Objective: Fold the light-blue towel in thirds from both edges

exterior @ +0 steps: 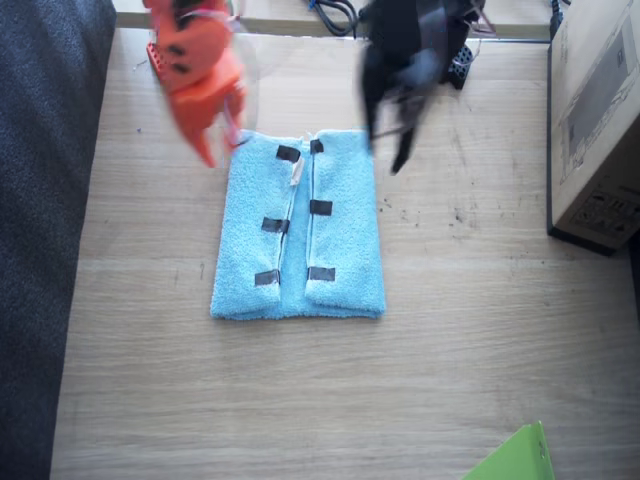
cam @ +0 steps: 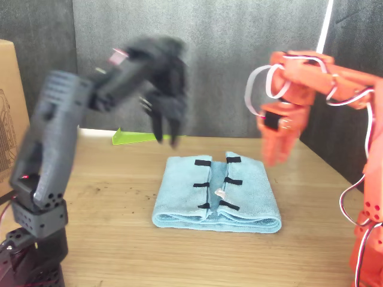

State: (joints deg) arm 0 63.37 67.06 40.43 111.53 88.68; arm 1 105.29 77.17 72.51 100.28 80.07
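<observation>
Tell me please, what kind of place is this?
Probably a robot test bench in a lab or workshop: two small arms stand at a wooden table with a light-blue towel marked by black tape strips, a cardboard box beside it.

a light wooden table (exterior: 450,330) with visible grain is seen under everything. a brown cardboard box (exterior: 598,120) with printed markings is set at one edge of it, and a lime-green sheet corner (exterior: 515,460) is seen at another edge. a dark grey fabric surface (exterior: 40,200) is seen alongside the table. black cables (exterior: 335,12) are seen at the far edge.
</observation>
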